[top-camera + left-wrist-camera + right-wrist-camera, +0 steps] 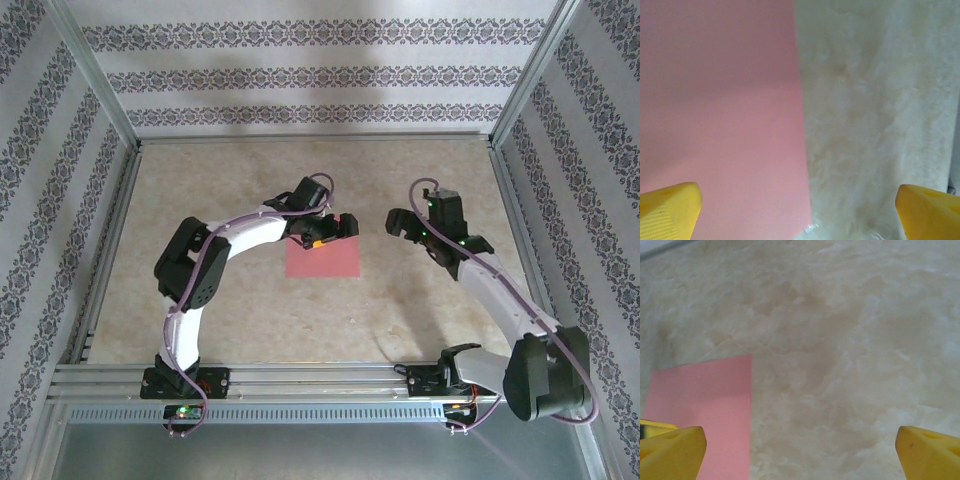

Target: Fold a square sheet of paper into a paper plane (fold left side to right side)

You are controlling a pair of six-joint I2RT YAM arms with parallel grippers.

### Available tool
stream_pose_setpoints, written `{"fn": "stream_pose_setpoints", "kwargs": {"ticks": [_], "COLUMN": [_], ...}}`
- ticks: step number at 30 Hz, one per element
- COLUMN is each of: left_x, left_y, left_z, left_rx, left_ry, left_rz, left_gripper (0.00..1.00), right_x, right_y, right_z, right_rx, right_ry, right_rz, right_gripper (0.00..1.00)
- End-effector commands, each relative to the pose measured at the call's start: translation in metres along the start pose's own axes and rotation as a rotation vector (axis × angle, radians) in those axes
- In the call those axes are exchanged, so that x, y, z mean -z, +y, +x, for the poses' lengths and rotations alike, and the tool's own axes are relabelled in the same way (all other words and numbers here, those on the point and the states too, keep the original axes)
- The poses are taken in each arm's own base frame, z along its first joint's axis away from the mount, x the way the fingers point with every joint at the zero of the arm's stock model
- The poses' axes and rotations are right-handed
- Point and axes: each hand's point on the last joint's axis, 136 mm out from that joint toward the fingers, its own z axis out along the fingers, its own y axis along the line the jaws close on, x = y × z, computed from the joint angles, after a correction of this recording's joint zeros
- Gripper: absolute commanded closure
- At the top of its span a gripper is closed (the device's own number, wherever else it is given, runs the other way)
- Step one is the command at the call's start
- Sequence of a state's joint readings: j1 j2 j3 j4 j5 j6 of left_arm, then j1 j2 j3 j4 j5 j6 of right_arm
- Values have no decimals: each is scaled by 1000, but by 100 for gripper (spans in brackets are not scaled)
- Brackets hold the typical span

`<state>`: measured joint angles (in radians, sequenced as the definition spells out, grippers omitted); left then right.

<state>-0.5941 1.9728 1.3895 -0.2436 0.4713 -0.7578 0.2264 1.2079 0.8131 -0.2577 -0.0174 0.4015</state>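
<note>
Looking like robot lab, small test booth, not home. Metal posts (pixel 95 75) standing at corners, holding walls (pixel 320 70) around table (pixel 240 320). Striped flower wallpaper covering walls, like pretend room. Left arm (pixel 215 255) and right arm (pixel 495 290) sitting bolted on metal rail (pixel 320 385) at near edge. Purple cables (pixel 178 310) running along arms. Green light (pixel 182 410) glowing at left base. Table top looking like pale stone, same in wrist views. Pink paper (pixel 325 262) lying flat on table.
</note>
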Motion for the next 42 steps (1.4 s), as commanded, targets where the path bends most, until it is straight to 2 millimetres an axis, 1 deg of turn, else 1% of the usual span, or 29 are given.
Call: {"fn": "stream_pose_setpoints", "kwargs": {"ticks": [1,2,4,6,7,9,14,18,21,27,32,37,42], "left_x": [36,39,42,41,41,39,31,30,29,24,19,14,13], "left_y": [5,11,25,43,49,61,74,86,96,104,109,113,117], "left_z": [2,7,15,26,30,37,44,45,49,55,56,59,61], "left_rx": [-15,-8,16,48,64,83,110,103,85,85,96,103,109], "left_ry": [-16,-8,10,38,49,63,74,86,115,141,141,152,154], "left_rz": [-6,-10,-28,-58,-71,-94,-120,-186,-236,-255,-259,-267,-272], "left_gripper": [0,0,5,13,17,23,38,45,47,48,48,51,51], "right_x": [-12,-19,-33,-50,-57,-76,-111,-130,-140,-156,-166,-172,-173], "right_y": [17,25,40,56,62,71,89,100,103,107,103,100,99], "right_z": [-10,-9,-8,-6,-6,-1,15,26,34,49,59,68,83], "right_rx": [102,112,136,155,161,173,230,268,290,321,334,335,354], "right_ry": [25,45,83,132,148,205,311,361,383,426,459,486,527], "right_rz": [9,-7,-33,-62,-70,-74,-69,-67,-45,-29,2,10,14], "right_gripper": [3,3,4,5,5,7,6,4,2,2,2,2,2]}}
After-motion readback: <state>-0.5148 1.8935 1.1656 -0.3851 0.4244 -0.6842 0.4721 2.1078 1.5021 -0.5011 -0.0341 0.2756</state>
